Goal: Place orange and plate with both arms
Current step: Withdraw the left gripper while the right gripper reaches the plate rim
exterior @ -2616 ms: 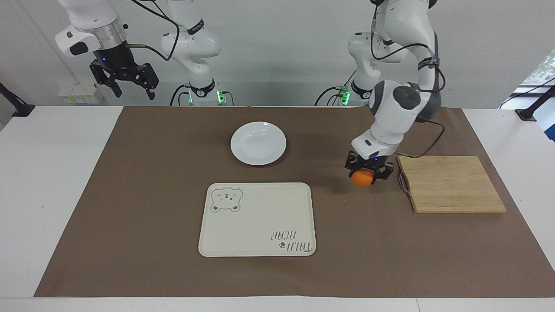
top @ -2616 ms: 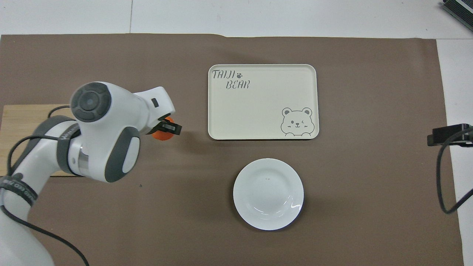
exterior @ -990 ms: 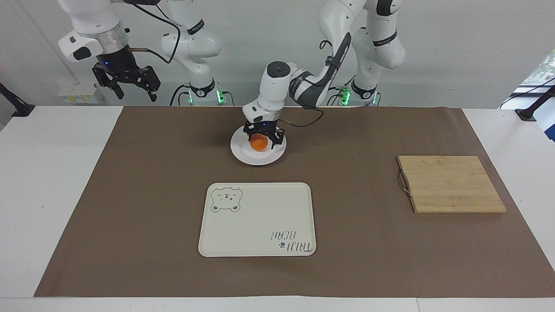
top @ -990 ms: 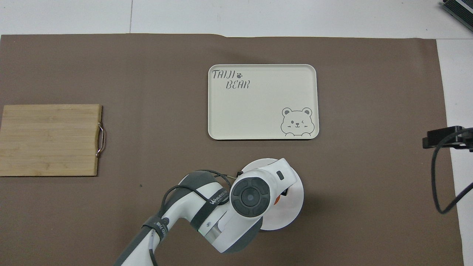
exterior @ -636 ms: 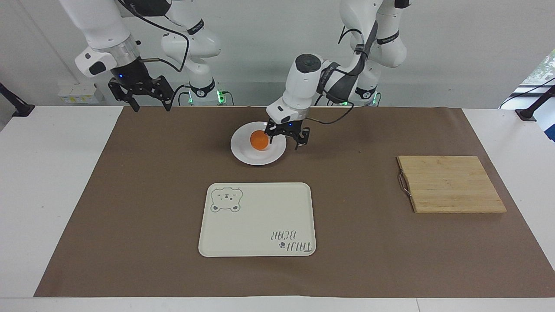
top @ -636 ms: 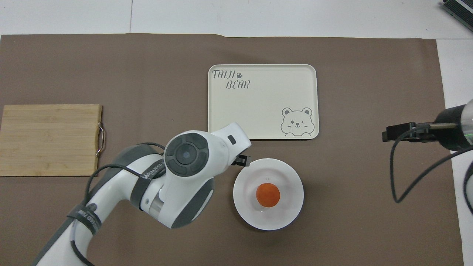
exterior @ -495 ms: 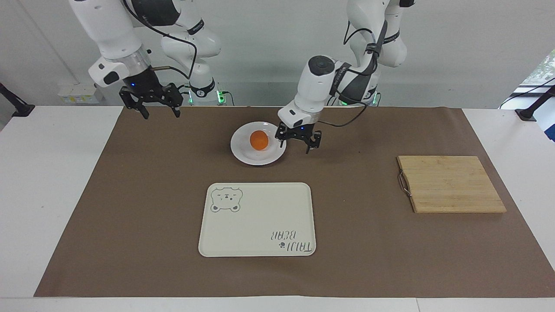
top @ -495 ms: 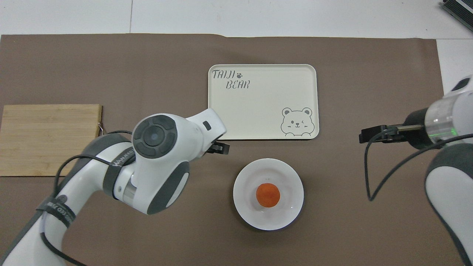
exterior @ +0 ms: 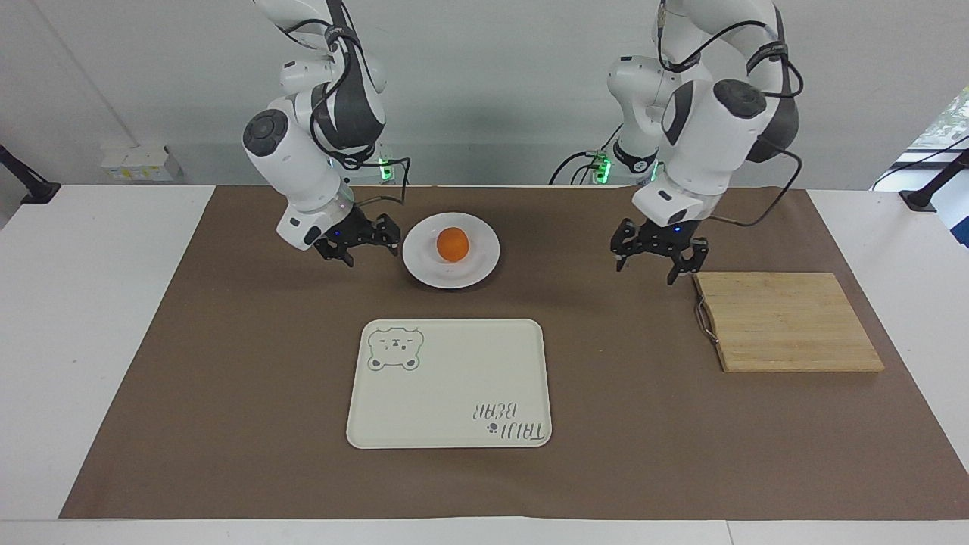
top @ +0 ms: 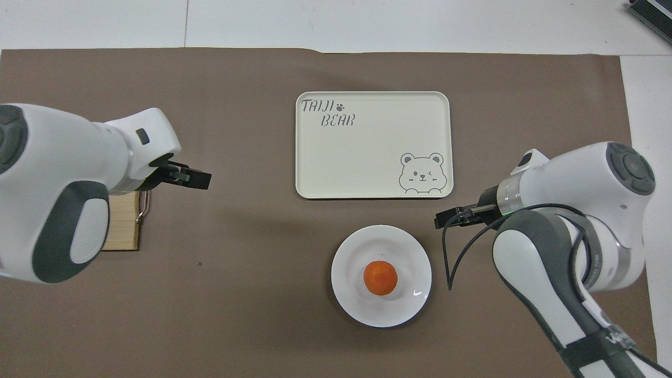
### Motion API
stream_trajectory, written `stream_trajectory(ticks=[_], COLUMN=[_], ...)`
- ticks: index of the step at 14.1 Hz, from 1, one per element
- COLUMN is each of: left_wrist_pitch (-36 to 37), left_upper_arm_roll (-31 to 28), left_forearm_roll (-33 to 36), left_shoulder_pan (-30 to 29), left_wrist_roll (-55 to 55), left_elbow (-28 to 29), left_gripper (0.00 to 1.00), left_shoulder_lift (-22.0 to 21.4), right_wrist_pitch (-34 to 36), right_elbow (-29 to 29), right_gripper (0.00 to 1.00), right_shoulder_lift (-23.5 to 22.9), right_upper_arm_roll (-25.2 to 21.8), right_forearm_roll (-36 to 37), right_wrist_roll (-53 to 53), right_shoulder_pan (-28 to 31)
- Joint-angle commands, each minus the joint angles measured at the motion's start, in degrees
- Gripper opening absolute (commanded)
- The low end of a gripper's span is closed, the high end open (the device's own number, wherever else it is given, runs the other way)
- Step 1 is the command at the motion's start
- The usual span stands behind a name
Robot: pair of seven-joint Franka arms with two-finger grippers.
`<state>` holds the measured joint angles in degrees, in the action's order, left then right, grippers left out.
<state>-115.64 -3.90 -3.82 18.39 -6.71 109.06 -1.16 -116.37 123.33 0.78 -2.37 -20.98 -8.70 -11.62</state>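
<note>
The orange (exterior: 453,244) lies in the middle of the white plate (exterior: 424,263), which rests on the brown mat nearer the robots than the tray. It also shows in the overhead view, the orange (top: 380,277) on the plate (top: 407,251). My right gripper (exterior: 369,248) is open and well above the table, close beside the plate's rim toward the right arm's end; it also shows from above (top: 451,217). My left gripper (exterior: 657,266) is open and empty, over the mat next to the cutting board; it also shows from above (top: 194,179).
A cream tray (exterior: 447,386) with a bear drawing lies farther from the robots than the plate (top: 367,152). A wooden cutting board (exterior: 787,322) with a metal handle lies toward the left arm's end, mostly covered by the left arm from above (top: 123,223).
The left gripper set the orange on the plate, let go and moved off toward the cutting board. The right gripper came down from the table's end to beside the plate.
</note>
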Motion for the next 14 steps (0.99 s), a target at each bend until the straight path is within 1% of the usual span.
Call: stream_trajectory(ticks=[1, 3, 5, 8, 10, 12, 14], left_wrist_pitch=[9.10, 12.88, 17.97, 24.48, 25.56, 26.78, 26.79], left_upper_arm_roll=[0.82, 0.74, 0.65, 0.65, 0.74, 0.82, 0.82], left_forearm_roll=[2.67, 2.76, 2.85, 2.76, 3.11, 2.94, 2.94], left_shoulder_pan=[-3.87, -5.28, -6.95, -9.07, -8.98, -8.63, -8.45], left_wrist_roll=[-2.43, -2.52, -2.78, -2.79, -2.70, -2.52, -2.35], left_elbow=[-7.69, -12.79, -18.24, -22.47, -22.75, -22.66, -21.09], left_gripper=[1.00, 1.00, 1.00, 1.00, 1.00, 1.00, 1.00], left_shoulder_lift=[-0.07, 0.28, 0.81, 1.51, 1.60, 1.69, 1.95], right_wrist_pitch=[-3.67, -6.22, -8.51, -10.63, -11.16, -11.85, -12.39], right_elbow=[7.34, 10.77, 13.59, 17.55, 19.04, 20.10, 20.63], right_gripper=[1.00, 1.00, 1.00, 1.00, 1.00, 1.00, 1.00], right_shoulder_lift=[2.47, 2.64, 2.56, 2.56, 2.56, 2.47, 2.56], right_upper_arm_roll=[-0.09, 0.00, -0.09, -0.09, 0.00, -0.09, -0.09], right_forearm_roll=[-8.00, -12.49, -15.05, -19.09, -20.24, -23.57, -23.93], right_wrist_roll=[-7.28, -7.91, -10.88, -13.71, -13.71, -13.80, -13.80], right_shoulder_pan=[0.81, 0.28, -0.94, -1.12, -1.47, -3.23, -3.50])
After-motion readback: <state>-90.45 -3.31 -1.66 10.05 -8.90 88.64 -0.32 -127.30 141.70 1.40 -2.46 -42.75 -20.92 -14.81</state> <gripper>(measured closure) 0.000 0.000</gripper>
